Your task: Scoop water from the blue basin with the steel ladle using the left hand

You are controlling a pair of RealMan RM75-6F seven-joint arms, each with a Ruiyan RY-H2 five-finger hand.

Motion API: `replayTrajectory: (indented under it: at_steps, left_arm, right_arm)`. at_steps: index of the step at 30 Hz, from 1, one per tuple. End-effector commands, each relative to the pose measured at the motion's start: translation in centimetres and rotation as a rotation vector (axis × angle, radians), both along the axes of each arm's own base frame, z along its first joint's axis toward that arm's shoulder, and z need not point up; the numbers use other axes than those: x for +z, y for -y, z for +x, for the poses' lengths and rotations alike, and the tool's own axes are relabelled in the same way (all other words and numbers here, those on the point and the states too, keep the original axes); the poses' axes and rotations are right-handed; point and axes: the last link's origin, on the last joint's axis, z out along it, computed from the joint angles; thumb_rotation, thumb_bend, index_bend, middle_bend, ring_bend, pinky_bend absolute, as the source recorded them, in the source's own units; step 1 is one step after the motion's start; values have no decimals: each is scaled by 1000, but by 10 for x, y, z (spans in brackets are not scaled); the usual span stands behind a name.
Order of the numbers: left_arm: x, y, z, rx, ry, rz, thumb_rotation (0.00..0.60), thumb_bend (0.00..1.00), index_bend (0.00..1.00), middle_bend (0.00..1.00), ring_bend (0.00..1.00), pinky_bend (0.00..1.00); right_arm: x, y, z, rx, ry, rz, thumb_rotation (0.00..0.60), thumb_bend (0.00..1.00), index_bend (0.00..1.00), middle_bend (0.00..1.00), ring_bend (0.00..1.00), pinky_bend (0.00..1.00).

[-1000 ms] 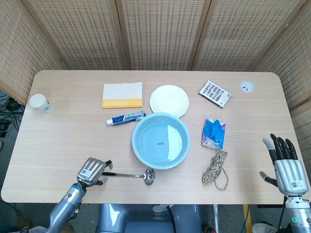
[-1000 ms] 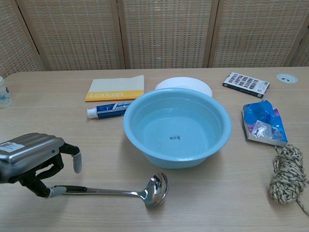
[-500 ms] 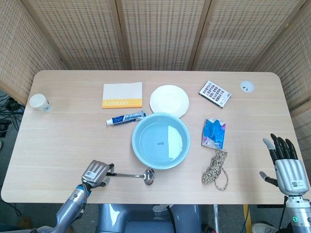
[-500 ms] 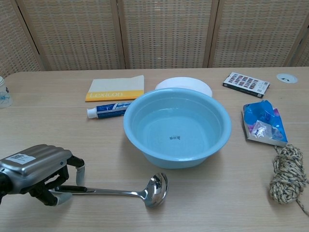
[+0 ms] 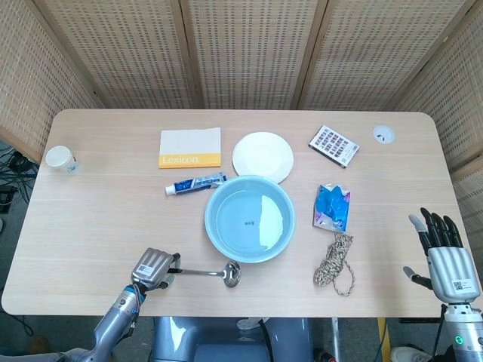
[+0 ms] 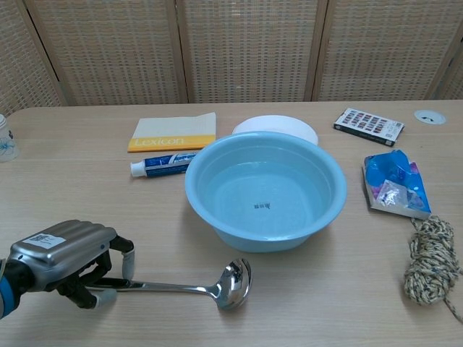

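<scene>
The blue basin (image 5: 208, 220) (image 6: 217, 223) stands mid-table with water in it. In front of it the steel ladle (image 5: 231, 274) (image 6: 233, 278) lies flat on the table, bowl to the right and handle pointing left. My left hand (image 5: 151, 268) (image 6: 69, 259) sits low over the handle's end. Its fingers curl over the handle and the thumb lies under it, but it does not yet grip the handle. My right hand (image 5: 444, 253) hovers at the table's right front corner with fingers spread and nothing in it. The chest view does not show it.
Behind the basin lie a toothpaste tube (image 5: 195, 184), a yellow-and-white booklet (image 5: 190, 147) and a white plate (image 5: 262, 156). To the right are a remote (image 5: 333, 145), a blue packet (image 5: 332, 206) and a rope coil (image 5: 336, 262). A paper cup (image 5: 60, 159) stands far left.
My left hand has sunk toward the table and shifted right along the handle, its fingers closing around it. The ladle and the right hand have stayed put.
</scene>
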Motion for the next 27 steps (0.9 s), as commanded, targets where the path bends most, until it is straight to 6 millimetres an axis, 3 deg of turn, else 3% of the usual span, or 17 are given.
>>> replayTrajectory:
  at_steps: [1,27]
  left_arm:
    - [-2,0,0,0,-2,0,600,362,471,905,1000,1000]
    - [-20,-1,-1,-8,16,32,600,363,545,905,1000,1000]
  right_arm:
    - [0,0,0,0,2,1,600,0,0,0,0,0]
    - [2,0,-2,-8,10,6,600,0,0,0,0,0]
